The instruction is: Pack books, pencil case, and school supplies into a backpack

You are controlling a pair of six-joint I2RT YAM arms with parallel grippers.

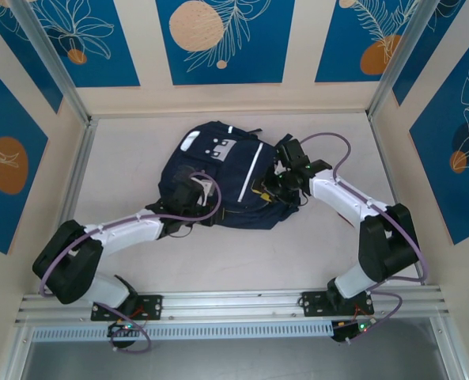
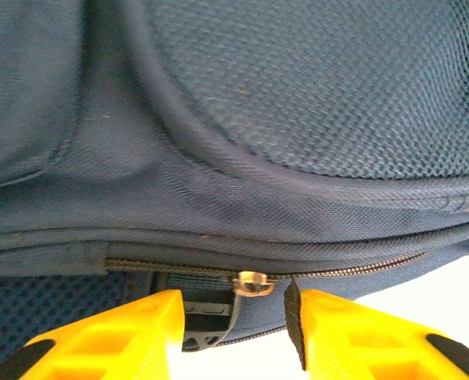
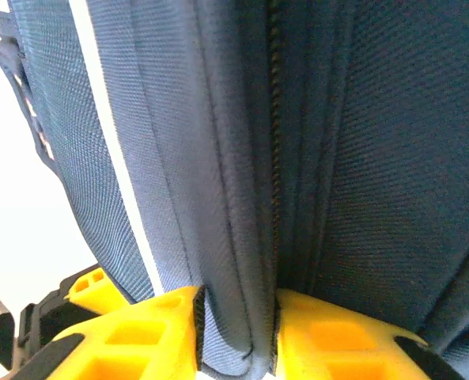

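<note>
The dark navy backpack [image 1: 218, 186] lies flat at the middle of the table, its grey patch toward the back. My left gripper [image 1: 196, 190] is at its near-left side. In the left wrist view its yellow fingers [image 2: 139, 332] stand apart on either side of a brass-coloured zipper slider [image 2: 252, 282] and its hanging pull, without clamping them, so the left gripper [image 2: 234, 309] is open. My right gripper [image 1: 280, 188] is at the backpack's right edge. In the right wrist view it [image 3: 236, 321] is shut on a fold of backpack fabric [image 3: 234, 261] beside a zipper line. The books, pencil case and school supplies are out of view.
Beige walls with blue patterned panels [image 1: 226, 39] close the table in at the back and both sides. A metal rail [image 1: 234, 305] with both arm bases runs along the near edge. Bare tabletop [image 1: 242, 261] lies between the backpack and the rail.
</note>
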